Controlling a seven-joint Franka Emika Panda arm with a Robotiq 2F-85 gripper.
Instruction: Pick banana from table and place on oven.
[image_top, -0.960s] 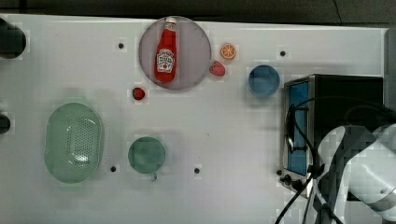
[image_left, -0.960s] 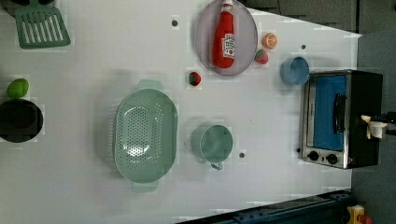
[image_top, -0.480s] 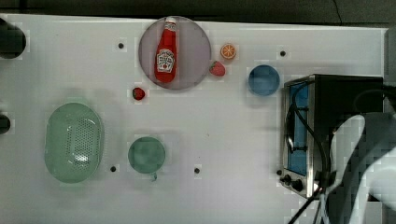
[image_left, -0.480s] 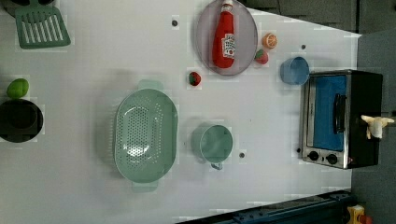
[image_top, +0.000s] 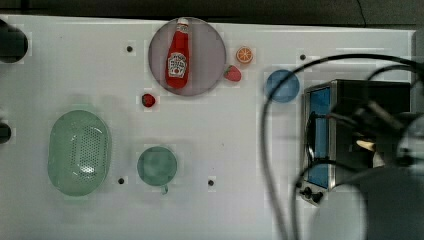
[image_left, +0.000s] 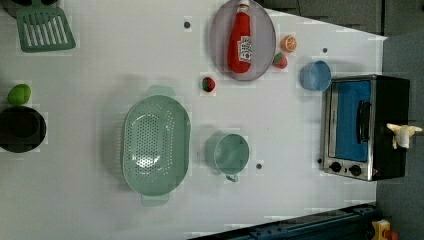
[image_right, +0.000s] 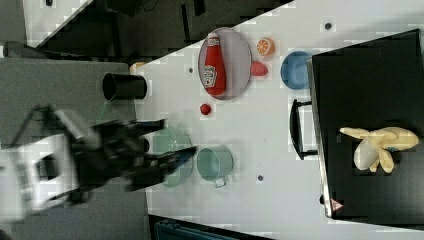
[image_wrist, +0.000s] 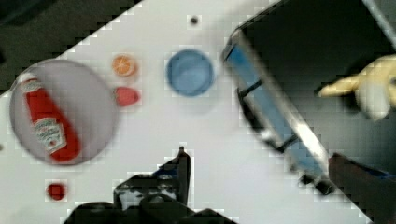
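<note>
Fingers (image_wrist: 257, 182) spread and empty in wrist view; banana (image_right: 378, 146) atop oven (image_right: 367, 75) in right view.

The oven (image_left: 367, 127) has a matt black top, a shiny silver metal front frame and blue-tinted glass. The banana (image_right: 378, 146) looks like smooth, dull plastic. The table (image_top: 100, 60) is plain matt white. The ketchup bottle (image_top: 177, 56) is glossy red plastic on a smooth grey plate (image_top: 210, 55).
</note>
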